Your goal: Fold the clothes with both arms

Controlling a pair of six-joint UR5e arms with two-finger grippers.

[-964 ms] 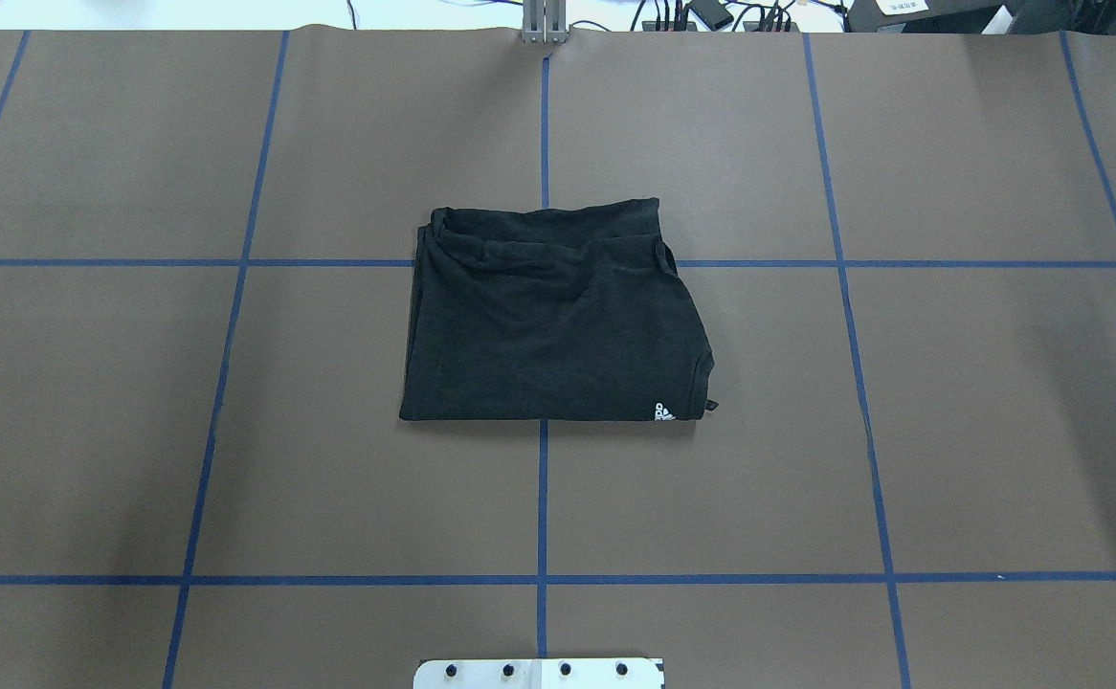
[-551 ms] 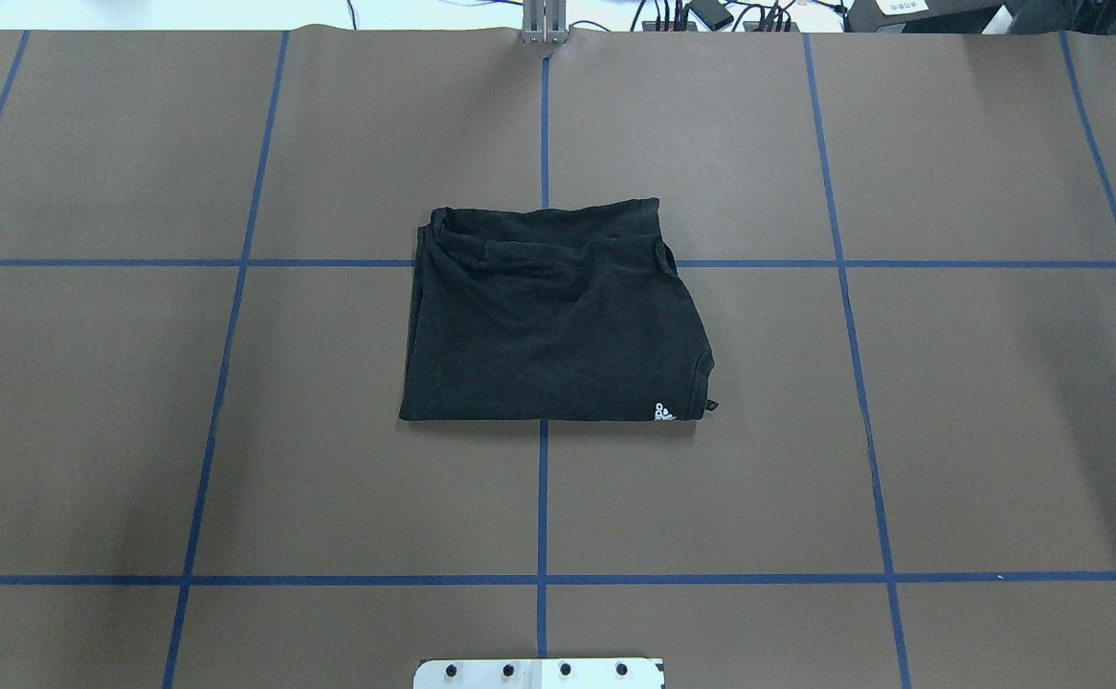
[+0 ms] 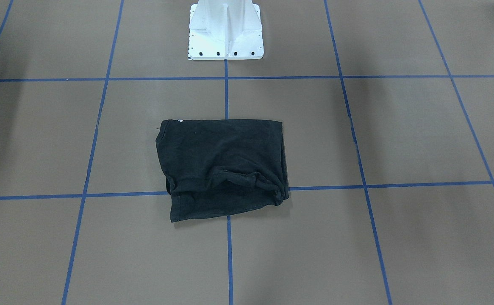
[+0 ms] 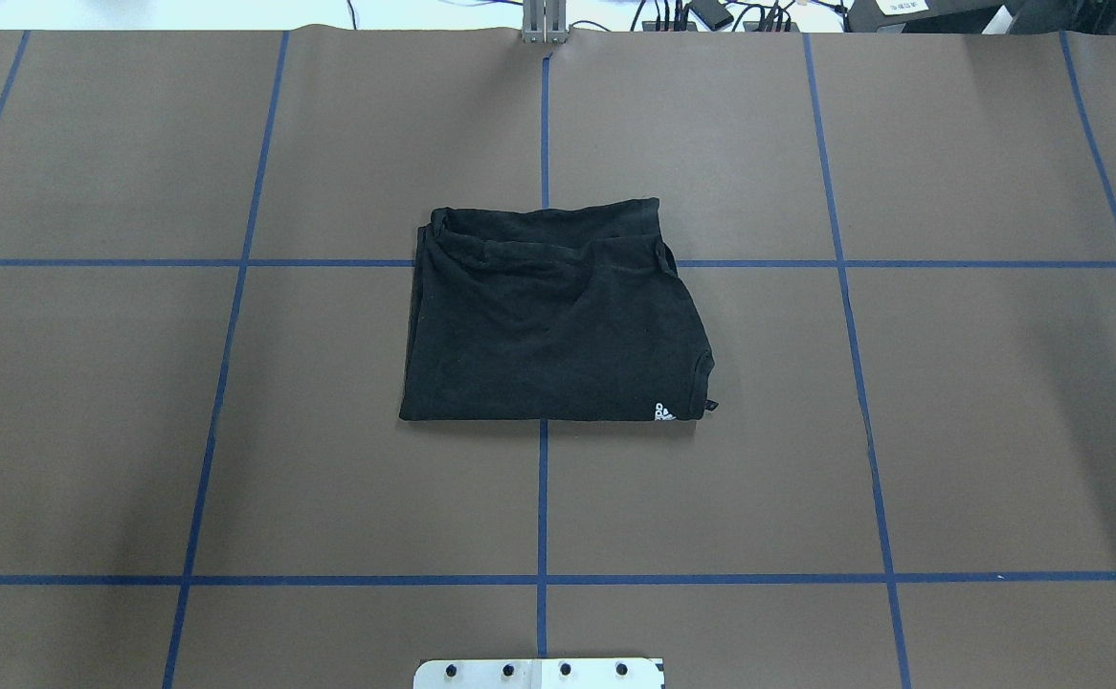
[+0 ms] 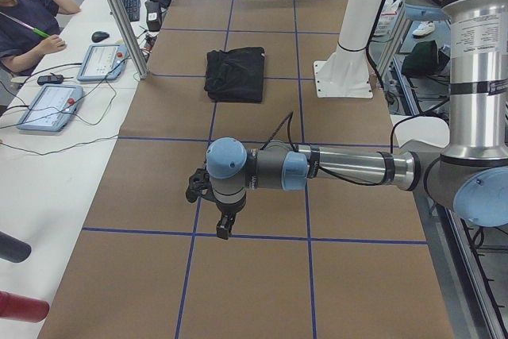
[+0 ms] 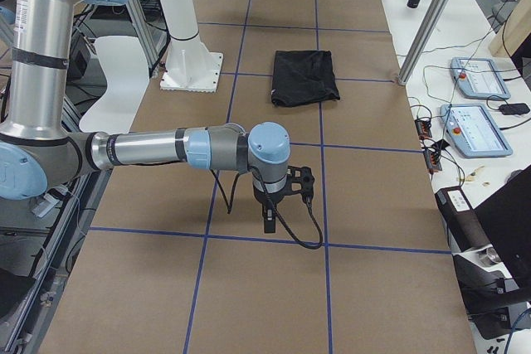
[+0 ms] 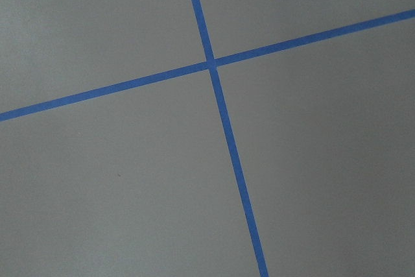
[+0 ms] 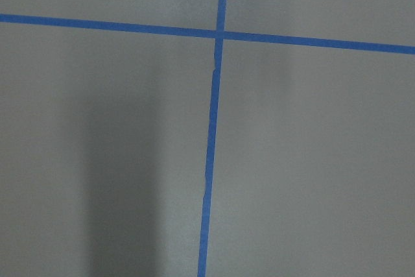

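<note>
The black T-shirt (image 4: 548, 316) lies folded into a rough rectangle at the middle of the brown table, plain side up. A small white bit of print (image 4: 663, 412) peeks out at its near right corner. It also shows in the front-facing view as the folded shirt (image 3: 221, 165) and far off as the shirt (image 5: 236, 74) (image 6: 304, 77) in both side views. Neither arm reaches into the overhead or front-facing views. The left gripper (image 5: 225, 228) hangs over bare table far from the shirt, and so does the right gripper (image 6: 270, 221). I cannot tell whether either is open or shut. Both wrist views show only table and blue tape.
The white pedestal base (image 3: 226, 29) stands at the robot's side of the table. Blue tape lines (image 4: 543, 498) grid the brown cover. A side bench holds control tablets (image 5: 49, 105), with a seated person (image 5: 24, 13) beside it. An aluminium post (image 5: 119, 13) rises at the table's far edge.
</note>
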